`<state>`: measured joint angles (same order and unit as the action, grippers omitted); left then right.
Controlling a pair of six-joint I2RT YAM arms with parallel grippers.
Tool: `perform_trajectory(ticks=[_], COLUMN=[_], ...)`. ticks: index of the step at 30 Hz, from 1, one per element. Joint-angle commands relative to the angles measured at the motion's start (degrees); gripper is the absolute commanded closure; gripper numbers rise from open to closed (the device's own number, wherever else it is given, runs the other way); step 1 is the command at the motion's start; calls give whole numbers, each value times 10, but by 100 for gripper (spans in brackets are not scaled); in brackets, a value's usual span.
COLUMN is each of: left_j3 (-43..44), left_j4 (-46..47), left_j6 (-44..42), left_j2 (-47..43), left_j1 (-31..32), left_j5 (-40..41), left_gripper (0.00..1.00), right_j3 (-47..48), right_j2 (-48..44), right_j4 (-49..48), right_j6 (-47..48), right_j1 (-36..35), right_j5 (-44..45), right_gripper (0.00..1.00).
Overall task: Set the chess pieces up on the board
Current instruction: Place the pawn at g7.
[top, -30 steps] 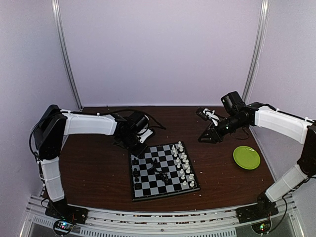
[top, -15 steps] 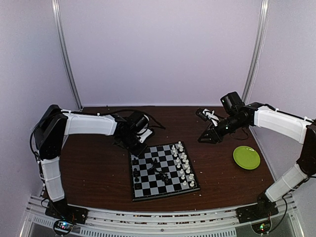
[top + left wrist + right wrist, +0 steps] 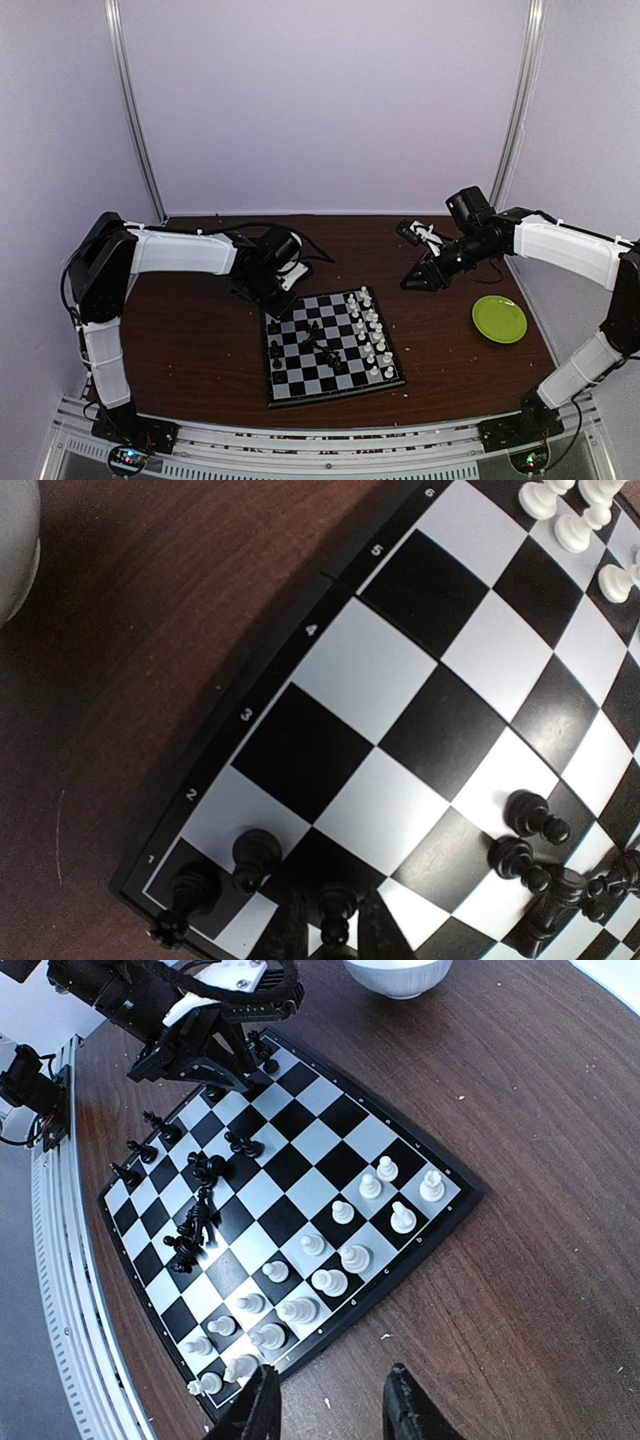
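Chess pieces point(image 3: 403, 1218) crowd the board point(image 3: 345, 1115); left hand point(image 3: 335, 942) flanks a black pawn point(image 3: 335, 912) (grip unclear), right hand point(image 3: 330, 1400) spread.

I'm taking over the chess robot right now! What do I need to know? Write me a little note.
Left end effector: fingers either side of a black piece near the board's corner; grip unclear.
Right end effector: open, empty, over the table by the white side.
Done: white pieces stand in two rows; a few black pieces stand along their edge.
Left: the black heap mid-board needs placing.
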<state>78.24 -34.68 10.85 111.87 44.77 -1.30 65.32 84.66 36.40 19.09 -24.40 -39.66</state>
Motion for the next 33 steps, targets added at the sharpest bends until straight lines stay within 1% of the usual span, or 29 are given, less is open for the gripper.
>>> perform_trajectory(ticks=[1, 4, 8, 11, 18, 23, 28, 33], left_j3=[21, 28, 42, 55, 71, 30, -26, -60], left_j4=[-22, -37, -37, -33, -41, -39, -22, 3], left_j6=[3, 7, 3, -11, -43, -27, -9, -3], left_j2=[-26, -67, -95, -96, -69, -81, -100, -95], left_j1=[-2, 6, 26, 50, 94, 111, 117, 117], left_j5=[2, 13, 3, -5, -24, -15, -5, -2], left_gripper=[81, 80, 78, 79, 81, 81, 76, 75], right_j3=[15, 16, 18, 19, 14, 14, 14, 14], right_j2=[3, 3, 5, 5, -12, -13, -18, -15], right_j4=[1, 1, 2, 4, 1, 5, 8, 8], right_j6=[-5, -5, -5, -3, 0, 6, 13, 13], right_j1=[3, 3, 3, 4, 3, 3, 3, 3], right_j5=[-8, -8, -6, -4, -1, 0, 2, -1], right_gripper=[64, 64, 64, 64, 64, 64, 64, 64])
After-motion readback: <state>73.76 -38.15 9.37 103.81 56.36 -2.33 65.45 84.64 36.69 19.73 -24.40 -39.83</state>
